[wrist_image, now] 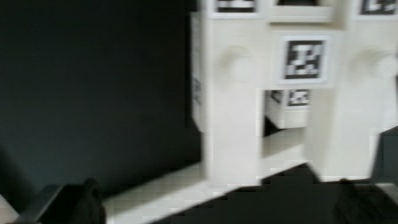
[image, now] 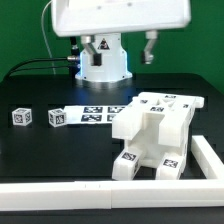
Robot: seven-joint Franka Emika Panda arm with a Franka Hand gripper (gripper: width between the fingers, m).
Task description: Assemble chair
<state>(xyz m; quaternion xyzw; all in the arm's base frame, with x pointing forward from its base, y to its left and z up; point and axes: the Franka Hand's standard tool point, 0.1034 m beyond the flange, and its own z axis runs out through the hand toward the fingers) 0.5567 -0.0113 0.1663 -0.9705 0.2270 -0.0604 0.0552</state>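
Looking blocky, the chair (image: 150, 124) is white and tagged.

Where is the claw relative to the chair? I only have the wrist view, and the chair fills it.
Observer: In the exterior view the claw hangs raised beside the robot base, clear of the chair and touching nothing.
Operator: Anything else on the table outside my frame?
Observer: Two small tagged cubes sit side by side toward the exterior view's left, well apart from the chair.
Operator: Anything between them?
Observer: The marker board lies flat on the table between those cubes and the chair.
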